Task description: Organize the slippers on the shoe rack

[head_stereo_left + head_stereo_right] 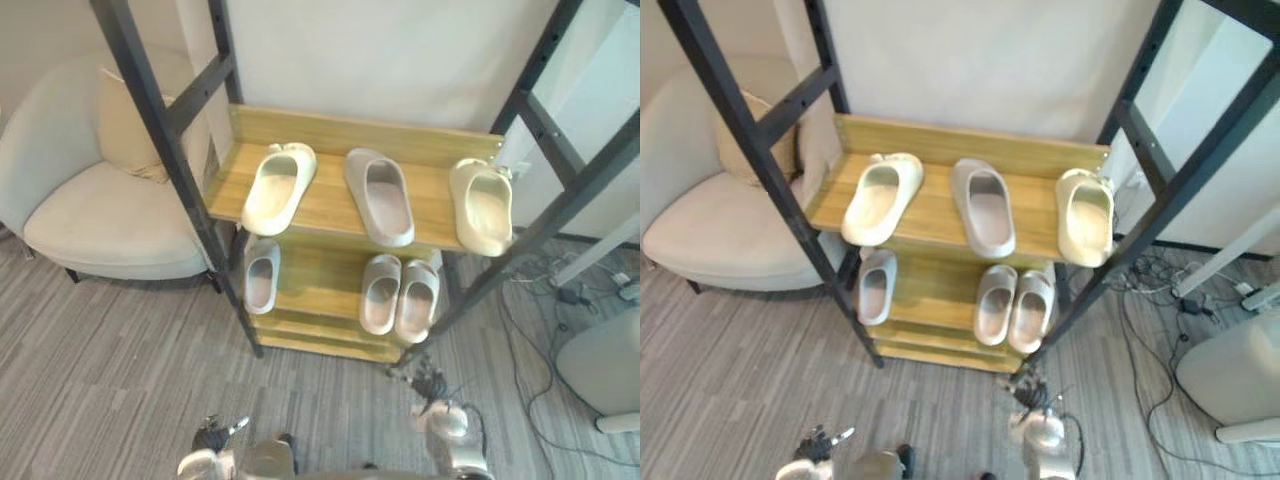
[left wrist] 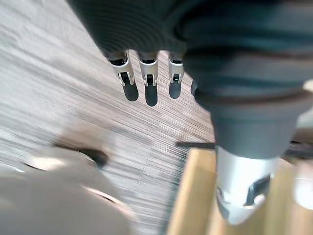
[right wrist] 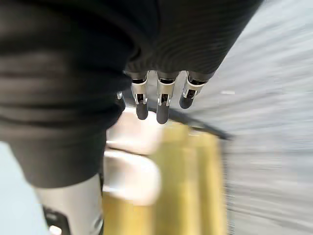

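The shoe rack (image 1: 330, 130) has several wooden shelves in a black metal frame. On the upper shelf lie a cream slipper (image 1: 280, 187) at the left, a grey slipper (image 1: 380, 196) in the middle and a second cream slipper (image 1: 482, 205) at the right edge. The shelf below holds one grey slipper (image 1: 262, 275) at the left and a pale pair (image 1: 380, 293) (image 1: 417, 300) side by side at the right. My left hand (image 1: 212, 440) and right hand (image 1: 448, 422) hang low in front of the rack, above the floor. Both have straight fingers (image 2: 146, 83) (image 3: 161, 100) and hold nothing.
A cream armchair (image 1: 100, 220) with a cushion stands left of the rack. Cables (image 1: 560, 295) lie on the carpet to the right, beside a white rounded object (image 1: 605, 370). The rack's slanted black posts (image 1: 160, 130) (image 1: 540, 220) flank the shelves.
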Controlling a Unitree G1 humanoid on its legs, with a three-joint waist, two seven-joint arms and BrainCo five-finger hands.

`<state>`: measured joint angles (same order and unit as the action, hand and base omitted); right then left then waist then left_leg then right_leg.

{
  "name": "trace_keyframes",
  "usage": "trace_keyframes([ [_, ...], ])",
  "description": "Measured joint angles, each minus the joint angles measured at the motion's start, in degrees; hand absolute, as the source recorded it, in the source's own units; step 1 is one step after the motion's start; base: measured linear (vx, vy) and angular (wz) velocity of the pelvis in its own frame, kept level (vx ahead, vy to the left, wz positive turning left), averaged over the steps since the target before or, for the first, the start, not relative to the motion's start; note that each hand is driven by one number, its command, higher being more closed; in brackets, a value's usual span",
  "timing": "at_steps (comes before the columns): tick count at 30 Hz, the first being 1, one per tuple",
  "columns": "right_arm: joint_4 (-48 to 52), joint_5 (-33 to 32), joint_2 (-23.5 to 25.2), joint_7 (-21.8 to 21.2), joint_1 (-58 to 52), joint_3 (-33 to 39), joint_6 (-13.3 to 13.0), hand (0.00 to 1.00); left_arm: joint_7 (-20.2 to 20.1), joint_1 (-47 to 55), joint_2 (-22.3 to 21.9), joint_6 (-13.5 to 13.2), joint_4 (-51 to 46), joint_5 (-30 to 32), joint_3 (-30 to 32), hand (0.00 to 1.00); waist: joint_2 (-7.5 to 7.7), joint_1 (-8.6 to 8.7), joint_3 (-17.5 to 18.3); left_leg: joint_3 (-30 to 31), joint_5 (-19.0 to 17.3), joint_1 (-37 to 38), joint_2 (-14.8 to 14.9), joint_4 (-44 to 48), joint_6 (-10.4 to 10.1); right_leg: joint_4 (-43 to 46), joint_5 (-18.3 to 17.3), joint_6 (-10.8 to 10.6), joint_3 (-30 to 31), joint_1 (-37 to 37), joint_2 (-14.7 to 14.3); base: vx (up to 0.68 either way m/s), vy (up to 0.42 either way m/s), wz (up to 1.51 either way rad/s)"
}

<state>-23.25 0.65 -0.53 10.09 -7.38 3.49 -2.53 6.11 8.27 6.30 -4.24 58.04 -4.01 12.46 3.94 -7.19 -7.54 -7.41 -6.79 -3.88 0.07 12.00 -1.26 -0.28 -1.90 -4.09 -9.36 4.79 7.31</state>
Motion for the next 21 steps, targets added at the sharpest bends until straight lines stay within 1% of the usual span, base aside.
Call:
trace_keyframes([
  [1, 1.57, 0.36, 0.02, 0.01, -0.59, -0.3, -0.22, 0.0, 0.05, 0.52, 0.15, 0.02, 0.03, 0.17, -0.07, 0.0, 0.0, 0.02, 0.0, -0.08, -0.07, 0.0, -0.04, 0.0, -0.09, 0.0, 0.04, -0.01, 0.25, -0.07, 0.0, -0.03, 0.048, -0.2],
  [2, 6.4, 1.76, 0.0, -0.03, -2.45, -1.41, -0.67, 0.0, 0.23, 1.91, 0.37, 0.05, 0.24, 0.63, -0.16, 0.0, 0.06, 0.5, 0.04, -0.27, -0.27, 0.02, -0.2, 0.02, -0.29, 0.01, 0.14, -0.08, 0.62, -0.14, 0.12, -0.02, 0.032, -0.06],
  [3, 7.39, 1.83, 0.01, -0.06, -2.94, -1.6, -0.9, 0.0, 0.26, 2.13, 0.46, 0.05, 0.35, 0.66, -0.21, 0.0, 0.17, 0.65, 0.11, -0.3, -0.35, 0.02, -0.23, 0.03, -0.31, 0.01, 0.16, -0.1, 0.65, -0.16, 0.16, -0.02, 0.032, -0.07],
  [4, 10.45, 1.99, 0.12, -0.12, -4.38, -2.13, -1.28, 0.0, 0.28, 2.53, 0.86, 0.04, 1.02, 0.73, -0.91, 0.0, 0.24, 0.82, 0.22, -0.48, -0.56, 0.09, -0.29, 0.06, -0.4, 0.05, 0.19, -0.15, 0.82, -0.17, 0.25, -0.02, 0.024, -0.11],
  [5, 13.8, 2.84, 0.2, -0.27, -5.9, -2.71, -1.75, 0.0, 0.29, 2.77, 1.08, 0.05, 1.24, 1.61, -1.4, 0.0, 0.05, 0.94, 0.2, -0.86, -0.95, 0.18, -0.24, 0.07, -0.23, 0.2, 0.19, -0.16, 1.24, -0.24, 0.28, -0.02, 0.021, -0.12],
  [6, 14.34, 3.14, 0.2, -0.3, -6.15, -2.83, -1.9, 0.0, 0.29, 2.78, 1.12, 0.04, 1.24, 1.68, -1.56, 0.0, 0.05, 0.95, 0.21, -0.93, -0.98, 0.23, -0.23, 0.08, -0.2, 0.21, 0.2, -0.16, 1.32, -0.24, 0.28, -0.02, 0.013, -0.16],
  [8, 18.73, 3.88, 0.18, -0.54, -7.66, -4.39, -2.57, 0.0, 0.27, 3.21, 1.65, 0.01, 1.23, 1.81, -3.36, 0.0, -0.1, 1.17, 0.28, -1.31, -1.36, 0.55, -0.06, 0.04, -0.07, 0.5, 0.18, -0.15, 2.04, -0.47, 0.28, -0.01, 0.005, -0.17],
  [10, 20.5, 3.89, 0.19, -0.7, -8.01, -4.78, -2.87, 0.0, 0.26, 3.19, 1.66, -0.01, 1.23, 1.82, -3.69, 0.0, -0.27, 1.3, 0.33, -1.35, -1.47, 0.51, -0.07, 0.06, 0.1, 0.7, 0.15, -0.17, 2.28, -0.73, 0.28, 0.01, 0.005, -0.1],
  [14, 26.82, 3.92, 0.12, -1.15, -8.55, -4.95, -4.81, 0.0, 0.23, 3.36, 1.85, -0.09, 1.27, 2.79, -5.75, 0.0, -1.19, 1.8, 0.67, -1.48, -2.0, 0.62, -0.26, 0.42, 0.19, 0.89, 0.33, -0.54, 2.52, -0.75, 0.16, 0.04, 0.012, -0.04],
  [16, 28.75, 3.91, -0.07, -1.16, -8.48, -5.0, -5.44, 0.0, 0.21, 3.46, 1.84, -0.14, 1.29, 2.8, -6.35, 0.0, -1.14, 1.83, 1.12, -1.53, -2.05, 0.64, -0.17, 0.8, 0.31, 0.84, 0.41, -0.64, 2.66, -0.62, 0.02, 0.06, 0.0, -0.05],
  [18, 30.85, 3.88, -0.51, -1.15, -8.39, -5.47, -6.3, 0.0, 0.24, 3.59, 1.9, -0.38, 1.42, 2.8, -7.03, 0.0, -1.83, 1.83, 1.06, -1.5, -2.11, 0.62, 0.06, 1.27, 0.52, 0.56, 0.41, -0.64, 2.81, -0.43, -0.18, 0.04, -0.016, -0.06],
  [21, 32.89, 3.86, -1.79, -1.17, -7.99, -5.99, -6.58, 0.0, 0.27, 3.58, 1.9, -0.51, 2.22, 2.78, -7.36, 0.0, -2.19, 1.86, 1.16, -1.12, -2.12, 0.69, 0.19, 1.27, 0.53, 0.07, 0.44, -0.63, 2.8, -0.14, -0.38, 0.01, -0.008, -0.02],
])
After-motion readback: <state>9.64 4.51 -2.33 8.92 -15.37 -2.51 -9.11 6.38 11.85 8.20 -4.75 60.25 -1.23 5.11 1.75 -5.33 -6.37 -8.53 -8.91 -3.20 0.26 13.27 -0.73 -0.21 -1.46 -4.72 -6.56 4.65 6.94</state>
